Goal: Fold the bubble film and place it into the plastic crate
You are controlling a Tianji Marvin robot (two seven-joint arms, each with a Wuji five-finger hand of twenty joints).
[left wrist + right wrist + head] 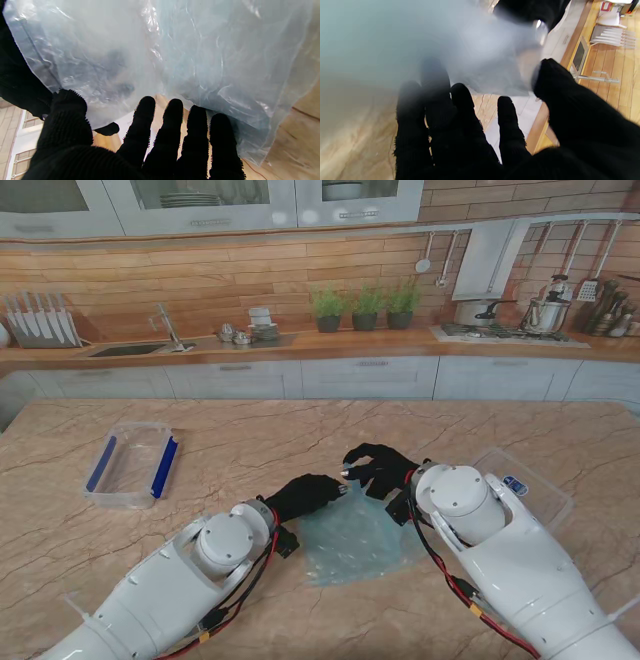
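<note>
Location: a domestic kitchen. Evidence: sink (128,350), knife rack (38,320), hob with pots (500,330), wall cabinets (210,205). Work surface: marble-pattern counter (300,440).

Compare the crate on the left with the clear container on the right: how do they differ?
The crate lies in full view on the robot's left; the container on the right is partly hidden behind the right arm. The crate has two long blue strips along its sides; the container shows only one small blue mark. The crate stands well apart from the bubble film; the container lies closer to it. Both are clear plastic on the marble table.
</note>
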